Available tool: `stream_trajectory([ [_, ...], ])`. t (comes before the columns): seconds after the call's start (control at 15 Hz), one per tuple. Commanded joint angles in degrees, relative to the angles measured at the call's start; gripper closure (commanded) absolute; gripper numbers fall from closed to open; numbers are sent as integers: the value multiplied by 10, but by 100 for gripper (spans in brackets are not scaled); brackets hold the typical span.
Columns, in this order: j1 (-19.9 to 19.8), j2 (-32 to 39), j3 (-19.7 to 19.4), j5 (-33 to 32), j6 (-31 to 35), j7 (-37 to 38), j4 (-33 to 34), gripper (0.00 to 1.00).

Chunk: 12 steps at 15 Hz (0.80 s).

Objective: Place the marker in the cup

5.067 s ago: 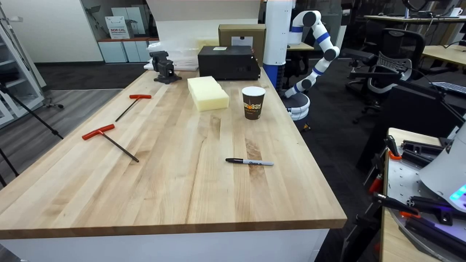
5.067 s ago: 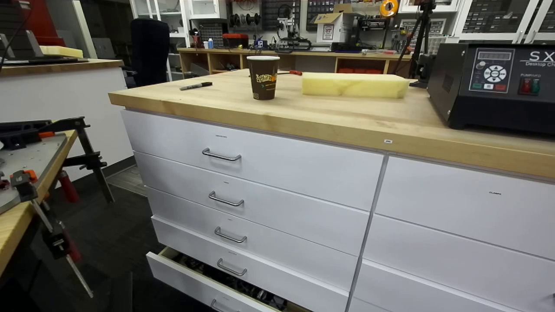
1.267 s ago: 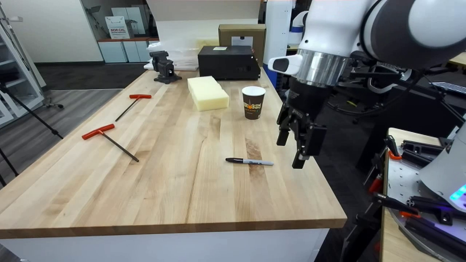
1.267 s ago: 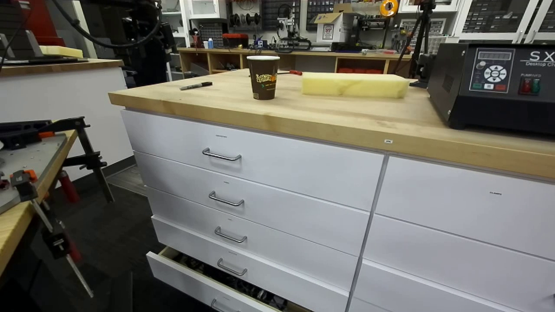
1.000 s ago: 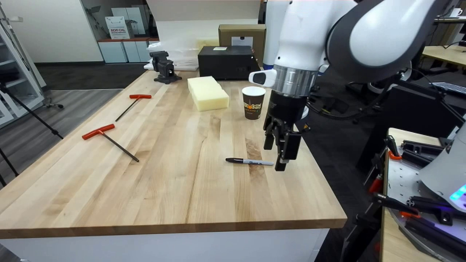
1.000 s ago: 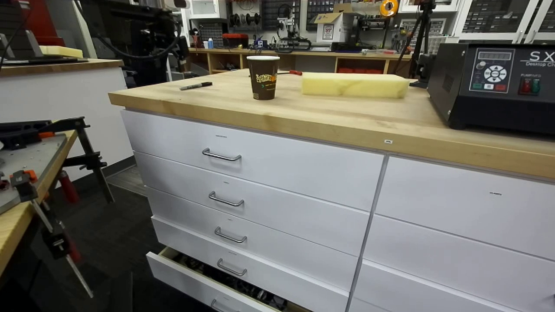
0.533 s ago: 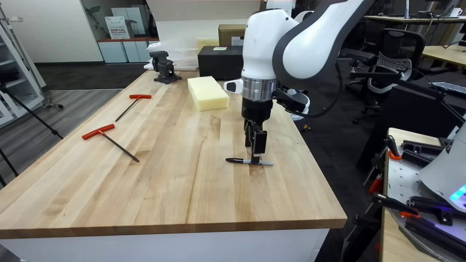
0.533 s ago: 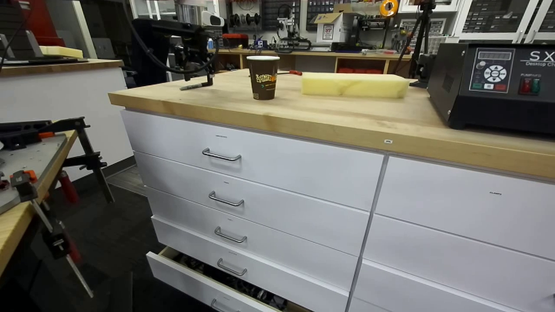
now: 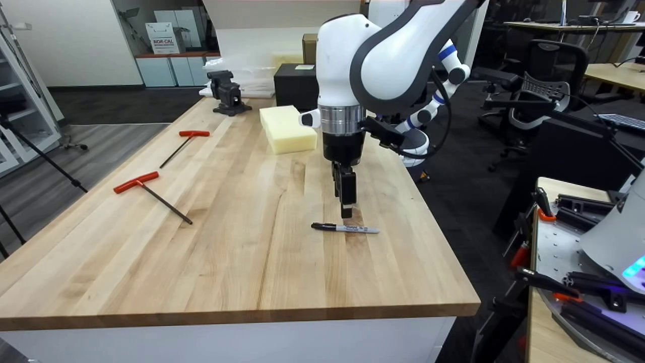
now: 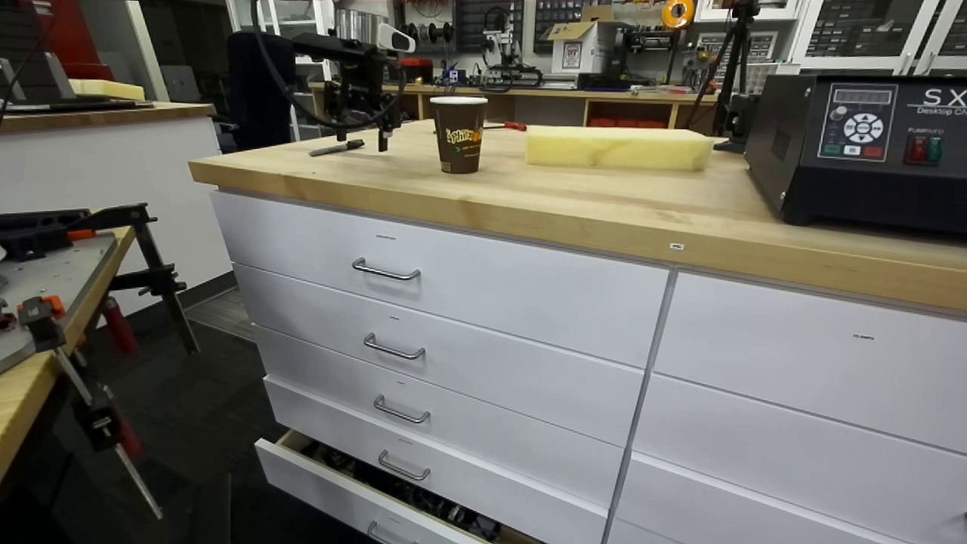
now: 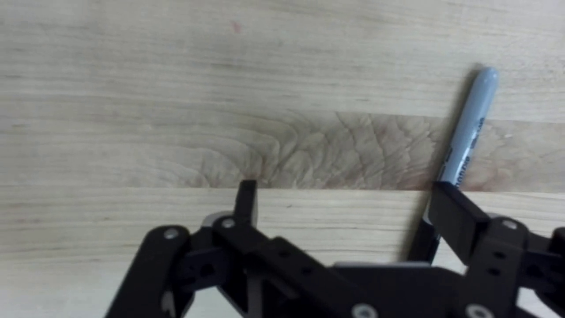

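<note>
The marker (image 9: 347,229), grey with a black cap, lies on the wooden table in both exterior views (image 10: 336,148). In the wrist view the marker (image 11: 468,128) runs slantwise at the right, partly hidden behind the right finger. My gripper (image 11: 346,187) is open with nothing between its fingers. In an exterior view the gripper (image 9: 346,213) points down, its tip a little above and behind the marker. The brown paper cup (image 10: 459,137) with a white rim stands upright, right of the gripper there. In the view from the table's end the arm hides the cup.
A pale yellow foam block (image 9: 288,130) lies behind the gripper. Two red-handled T-shaped tools (image 9: 136,182) lie at the table's left side. A black vise (image 9: 228,94) and a black box (image 10: 869,147) stand at the far end of the table (image 9: 227,262).
The arm came in from the right and lowered to the marker. In the last half second the gripper rose slightly and moved toward the foam block. The marker shifted slightly away from the cup.
</note>
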Motion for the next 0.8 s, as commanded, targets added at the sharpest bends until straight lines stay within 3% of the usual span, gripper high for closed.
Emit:
stream_trajectory([
  [0.0, -8, 6, 9, -13, -42, 34, 25, 0],
  [0.73, -2, -16, 47, 12, -55, 47, 0, 0],
])
